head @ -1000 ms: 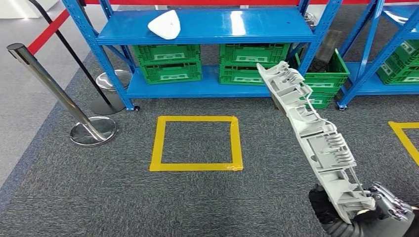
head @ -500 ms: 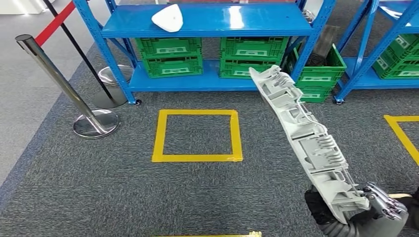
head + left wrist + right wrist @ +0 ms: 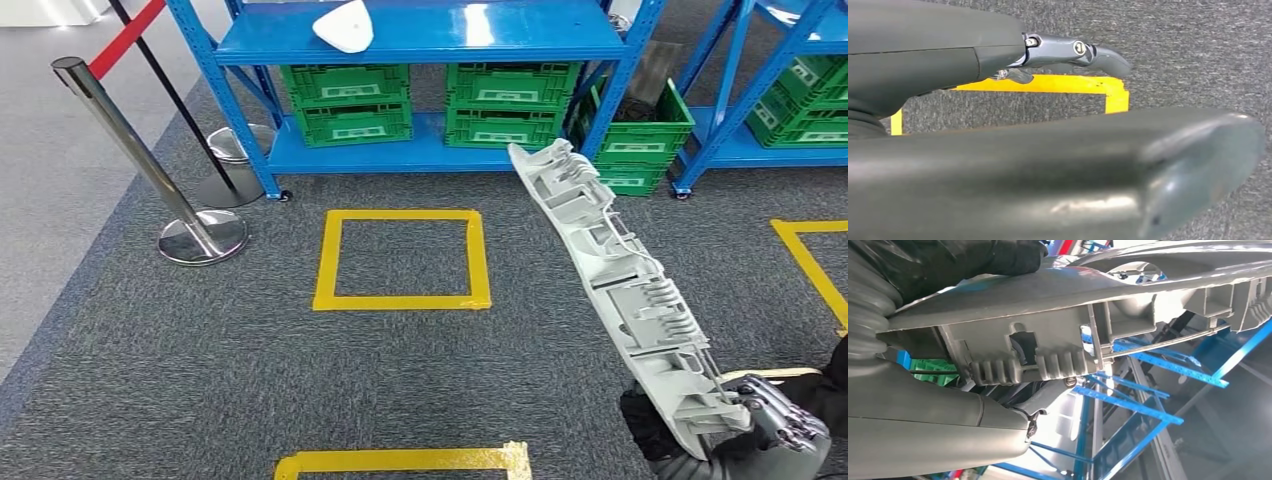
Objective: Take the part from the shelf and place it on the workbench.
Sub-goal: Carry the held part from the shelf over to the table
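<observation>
Head view: blue steel shelving unit (image 3: pixel 420 45) standing ahead, beyond yellow tape square (image 3: pixel 402 258) on carpet. Long grey ribbed plastic part (image 3: pixel 620 285) rising from right hand (image 3: pixel 735 435), fingers closing around lower end, long axis pointing up toward shelf. Left hand (image 3: pixel 1068 50) hanging empty, fingers apart. Advise keeping wrist steady, part clearing shelf uprights while carrying.

The head view looks forward and down from high on the body over grey carpet (image 3: pixel 150 380), with blue shelving (image 3: pixel 420 40) at 12 o'clock. The left wrist view sits close behind the left hand (image 3: pixel 998 165), facing the carpet and a yellow tape square (image 3: pixel 1063 85), which the head view shares. The right wrist view peers very near along the grey part (image 3: pixel 1058 335) toward the shelving.
</observation>
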Robot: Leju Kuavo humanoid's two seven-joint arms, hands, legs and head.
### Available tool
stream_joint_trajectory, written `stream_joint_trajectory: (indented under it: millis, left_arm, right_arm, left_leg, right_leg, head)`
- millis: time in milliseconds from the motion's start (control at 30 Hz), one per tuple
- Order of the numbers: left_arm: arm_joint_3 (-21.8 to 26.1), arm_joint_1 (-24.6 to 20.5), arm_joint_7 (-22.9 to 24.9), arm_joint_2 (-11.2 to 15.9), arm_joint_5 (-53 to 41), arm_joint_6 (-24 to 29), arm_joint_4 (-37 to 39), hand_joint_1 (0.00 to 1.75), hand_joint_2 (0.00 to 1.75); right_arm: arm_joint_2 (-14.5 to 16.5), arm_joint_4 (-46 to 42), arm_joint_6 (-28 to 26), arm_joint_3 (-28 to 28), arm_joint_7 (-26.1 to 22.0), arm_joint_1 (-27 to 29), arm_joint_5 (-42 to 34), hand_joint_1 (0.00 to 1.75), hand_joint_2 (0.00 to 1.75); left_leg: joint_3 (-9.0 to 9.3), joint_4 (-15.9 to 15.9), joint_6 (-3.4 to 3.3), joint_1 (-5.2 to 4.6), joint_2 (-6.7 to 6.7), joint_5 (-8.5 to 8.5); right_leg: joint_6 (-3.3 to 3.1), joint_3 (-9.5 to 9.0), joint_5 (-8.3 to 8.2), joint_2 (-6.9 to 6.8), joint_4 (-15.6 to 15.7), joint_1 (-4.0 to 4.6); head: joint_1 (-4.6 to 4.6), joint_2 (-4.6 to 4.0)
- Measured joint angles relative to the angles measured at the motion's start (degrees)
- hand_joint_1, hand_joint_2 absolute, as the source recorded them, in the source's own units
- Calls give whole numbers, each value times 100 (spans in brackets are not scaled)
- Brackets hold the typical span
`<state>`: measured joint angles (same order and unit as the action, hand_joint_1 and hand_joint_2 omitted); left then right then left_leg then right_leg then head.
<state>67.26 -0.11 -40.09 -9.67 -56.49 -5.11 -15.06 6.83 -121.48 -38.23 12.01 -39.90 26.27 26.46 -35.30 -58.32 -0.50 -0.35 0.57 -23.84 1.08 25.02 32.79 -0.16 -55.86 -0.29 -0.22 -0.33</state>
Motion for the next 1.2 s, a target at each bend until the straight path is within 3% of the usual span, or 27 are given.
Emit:
stream_joint_trajectory:
  millis: [33, 67, 167, 200, 233, 267, 333, 400, 433, 533, 600, 667, 700, 733, 767, 833, 900, 967, 1033, 1067, 1133, 1200]
  left_arm:
    - [1, 5, 0, 5, -4, 0, 0, 0, 0]
    - [1, 11, 0, 10, -8, 0, 0, 0, 0]
    - [2, 15, 0, 11, -26, -1, 0, 0, 0]
    - [2, 14, 0, 9, -32, -2, 0, 0, 0]
    - [2, 13, 0, 9, -37, -1, 0, 0, 0]
    - [2, 14, 0, 9, -41, 1, 0, 0, 0]
    - [2, 14, 0, 19, -46, 3, 0, 0, 0]
    - [2, 9, -2, 36, -49, 4, 0, 0, 0]
    - [2, 6, -2, 42, -49, 4, 0, 0, 0]
    - [2, -1, -2, 33, -50, 4, 0, 0, 0]
    - [2, -5, -2, 27, -53, 4, 0, 0, 0]
    - [3, -2, -2, 31, -59, 4, 0, 0, 0]
    - [4, -1, -2, 32, -63, 4, 0, 0, 0]
    - [4, 1, -2, 32, -71, 4, 0, 0, 0]
    - [4, 2, -2, 31, -79, 4, 0, 0, 0]
    - [4, -2, -2, 26, -91, 3, 0, 0, 0]
    - [4, -18, -2, 22, -95, 2, 0, 0, 0]
    - [4, -30, -2, 22, -97, 2, 0, 0, 0]
    - [5, -25, -2, 28, -98, 2, 0, 0, 0]
    - [7, -21, -2, 32, -97, 2, 0, 0, 0]
    - [8, -20, -2, 39, -98, 1, 0, 0, 0]
    - [8, -17, -2, 34, -101, -1, 0, 0, 0]
  right_arm:
    - [-1, 1, 0, 0, 0, 1, 1, 175, 175]
    - [-2, 2, 0, 1, 0, 1, 3, 175, 175]
    - [-3, 7, 1, 1, 1, 6, 12, 175, 175]
    - [-3, 10, 1, 1, 1, 7, 18, 175, 175]
    - [-3, 13, 1, 1, 1, 8, 23, 175, 175]
    - [-3, 14, 1, 1, 1, 10, 28, 175, 175]
    - [-3, 15, 0, -1, 1, 19, 38, 175, 175]
    - [-3, 15, 0, -1, 1, 20, 45, 175, 175]
    - [-3, 15, 0, 0, 0, 19, 48, 175, 175]
    - [-5, 14, 0, -1, 0, 27, 57, 175, 175]
    - [-8, 13, 0, -3, -3, 33, 62, 175, 175]
    - [-14, 15, 0, -3, -5, 40, 64, 175, 175]
    - [-18, 18, 0, -4, -4, 47, 65, 175, 175]
    - [-22, 24, 0, -7, -2, 55, 66, 175, 175]
    - [-26, 28, 0, -9, -1, 63, 68, 175, 175]
    - [-31, 35, 0, -11, 1, 69, 74, 175, 175]
    - [-35, 39, 0, -10, -1, 74, 81, 175, 175]
    - [-40, 43, 0, -10, -1, 91, 86, 175, 175]
    - [-43, 44, 0, -10, 1, 99, 90, 175, 175]
    - [-43, 44, 0, -8, 1, 97, 93, 175, 175]
    - [-43, 43, 0, -5, -2, 96, 101, 175, 175]
    - [-43, 45, 0, -6, -1, 100, 108, 175, 175]
  left_leg:
    - [-26, -39, 36, 8, -9, -67]
    - [-62, -161, 69, 16, -19, -238]
    - [-245, -1101, 146, 46, -31, -1015]
    - [-276, -1406, 156, 50, -31, -1100]
    - [-249, -1559, 156, 51, -32, -1035]
    - [-136, -1506, 144, 51, -32, -867]
    - [333, -844, 78, 42, -39, -575]
    - [757, -118, 4, 19, -46, -567]
    - [836, 61, -19, 4, -48, -619]
    - [813, 253, -91, 22, -31, -599]
    - [754, 317, -158, 56, -10, -520]
    - [668, 306, -185, 43, 2, -456]
    - [622, 292, -183, 37, 6, -429]
    - [580, 273, -178, 33, 4, -407]
    - [542, 245, -170, 31, -7, -391]
    - [481, 177, -147, 33, -44, -379]
    - [415, 107, -94, 21, -85, -364]
    - [355, 79, -16, 15, -133, -322]
    - [321, 64, 47, 21, -187, -302]
    - [275, -23, 76, 21, -189, -375]
    - [51, -527, 134, 37, -158, -714]
    - [-249, -1269, 182, 58, -131, -1078]
  right_leg:
    - [-41, 45, -47, -9, 1, -9]
    - [-84, 97, -102, -21, 9, -22]
    - [-149, 306, -257, -43, -17, -21]
    - [-150, 371, -303, -48, -38, -17]
    - [-148, 436, -346, -52, -64, -12]
    - [-144, 498, -387, -54, -94, -6]
    - [-129, 606, -451, -50, -150, 6]
    - [-82, 682, -512, -49, -183, 15]
    - [-51, 712, -546, -51, -187, 13]
    - [46, 820, -572, -47, -234, 15]
    - [99, 1010, -299, -17, -594, 13]
    - [143, 1284, 117, 2, -1314, -4]
    - [160, 1377, 244, 2, -1619, -12]
    - [171, 1377, 268, 2, -1741, -16]
    - [175, 1260, 187, 4, -1627, -21]
    - [161, 774, -101, 65, -866, -36]
    - [123, 397, -223, 180, -245, -37]
    - [70, 343, -225, 201, -145, -22]
    - [-6, 376, -275, 116, -139, -37]
    - [-45, 388, -300, 68, -126, -51]
    - [-100, 420, -335, -39, -110, -71]
    - [-116, 464, -347, -149, -120, -60]
  head:
    - [-4, 0]
    - [-19, 0]
    - [-71, 0]
    - [-74, 0]
    - [-74, 0]
    - [-75, 0]
    - [-74, 0]
    - [-71, 0]
    - [-71, 0]
    - [-69, 0]
    - [-31, 0]
    - [9, 0]
    - [17, 0]
    - [17, 0]
    - [19, 0]
    - [18, 0]
    - [15, 0]
    - [13, 0]
    - [11, 0]
    - [-1, 0]
    - [-55, 0]
    - [-96, 0]
